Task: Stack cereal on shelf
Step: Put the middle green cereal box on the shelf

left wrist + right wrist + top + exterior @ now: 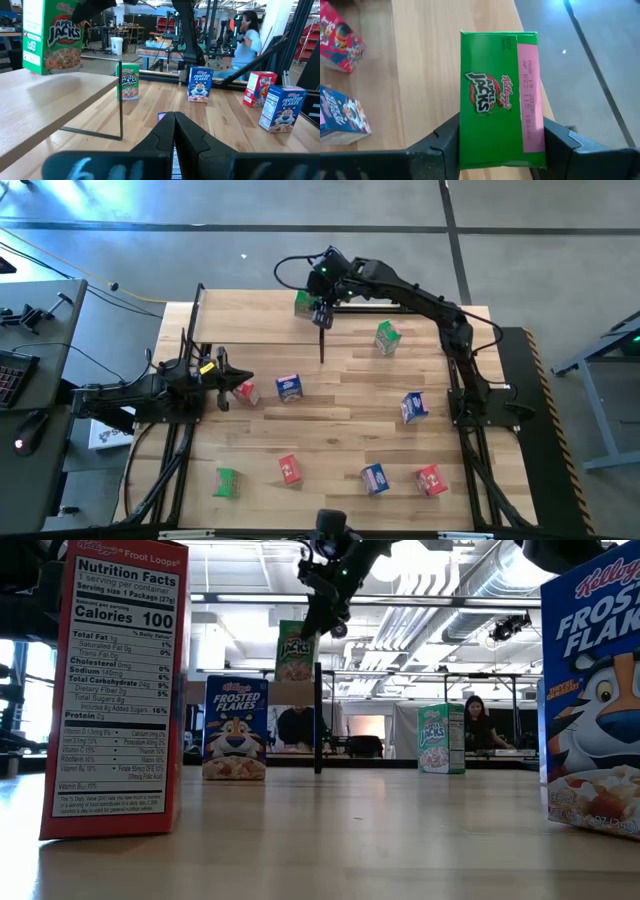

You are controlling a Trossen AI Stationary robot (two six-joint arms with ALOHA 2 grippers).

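My right gripper [322, 313] reaches over the far middle of the table and is shut on a green cereal box [303, 302] above the shelf's right end. The shelf [250, 320] is a light plank on thin black posts [121, 100], standing at the table's far left. My left gripper [232, 380] waits shut at the table's left side, next to a red box [246, 392] that stands on its base. A blue box [289, 387] stands just right of the red one. My right gripper pinches the green box between its two fingers [447, 142], one on each narrow side near the top end [500, 100]. It comes from above, pointing down. The box stays upright with its bottom edge [50, 72] level with the shelf plank; whether it rests there I cannot tell.
More boxes stand about the table: green [387, 337] and blue [413, 407] on the right, then green [227, 482], red [289, 469], blue [374, 478] and red [431, 479] along the near edge. A person [247, 35] sits beyond the table.
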